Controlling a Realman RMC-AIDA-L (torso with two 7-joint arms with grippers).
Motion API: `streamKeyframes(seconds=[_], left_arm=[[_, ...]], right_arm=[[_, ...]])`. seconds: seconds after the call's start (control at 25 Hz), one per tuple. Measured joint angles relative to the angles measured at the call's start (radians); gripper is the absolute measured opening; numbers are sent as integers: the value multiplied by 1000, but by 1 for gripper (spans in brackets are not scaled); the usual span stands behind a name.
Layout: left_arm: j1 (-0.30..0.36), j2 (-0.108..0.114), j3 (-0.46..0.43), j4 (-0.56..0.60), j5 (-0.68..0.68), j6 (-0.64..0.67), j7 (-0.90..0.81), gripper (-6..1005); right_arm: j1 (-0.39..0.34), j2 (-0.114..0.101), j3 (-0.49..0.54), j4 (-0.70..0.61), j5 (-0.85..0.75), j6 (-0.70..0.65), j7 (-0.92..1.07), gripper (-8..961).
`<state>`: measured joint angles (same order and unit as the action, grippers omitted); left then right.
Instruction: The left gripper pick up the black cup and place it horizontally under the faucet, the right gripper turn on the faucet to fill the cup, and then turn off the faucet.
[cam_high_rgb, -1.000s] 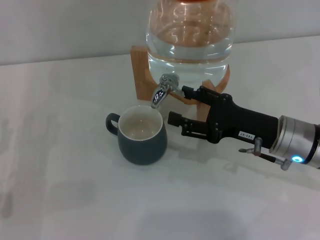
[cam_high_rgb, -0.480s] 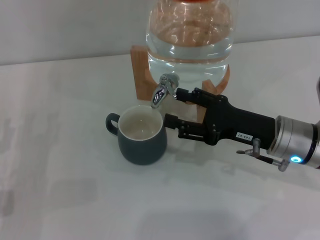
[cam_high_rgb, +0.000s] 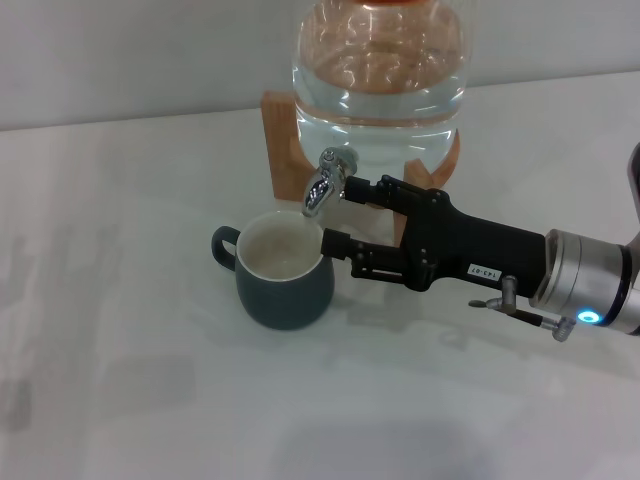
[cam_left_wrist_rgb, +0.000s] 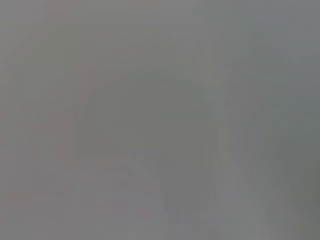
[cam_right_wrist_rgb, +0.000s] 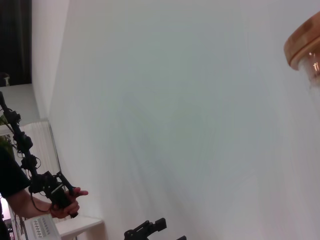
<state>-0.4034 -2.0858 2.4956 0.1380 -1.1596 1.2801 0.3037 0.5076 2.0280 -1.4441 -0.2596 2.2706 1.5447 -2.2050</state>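
Head view: right claw crept closer, fingers spread w/ nothing gripped, upper tip at faucet; black cup waits at faucet's 6 o'clock – tap-on imminent

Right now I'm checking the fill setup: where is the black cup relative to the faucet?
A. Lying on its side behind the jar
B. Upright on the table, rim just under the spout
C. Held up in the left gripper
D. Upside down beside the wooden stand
B: the black cup stands upright on the table with its open rim directly below the faucet spout; no gripper holds it.
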Motion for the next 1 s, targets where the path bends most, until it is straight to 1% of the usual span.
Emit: streamKeyframes(seconds=[0.12,0.2,0.24,0.4,0.76,1.0], left_arm=[[1,0,0,0,0,0,0,875],[2,0,0,-1,0,-1,0,875],[3,0,0,-3,0,-2,0,875],[4,0,0,-3,0,-4,1,875],[0,-1,0,0,0,-29,3,875],[0,0,0,0,-2,-36,-1,875]], right_arm=[[-7,-1,9,-8,0,0,0,842],[-26,-4,12,-38,4,0,-1,841],[-49,-8,14,-79,12,-3,0,841],[-76,-13,26,-114,19,-6,0,841],[-103,-15,38,-129,24,10,1,842],[-116,-15,33,-140,25,55,1,841]])
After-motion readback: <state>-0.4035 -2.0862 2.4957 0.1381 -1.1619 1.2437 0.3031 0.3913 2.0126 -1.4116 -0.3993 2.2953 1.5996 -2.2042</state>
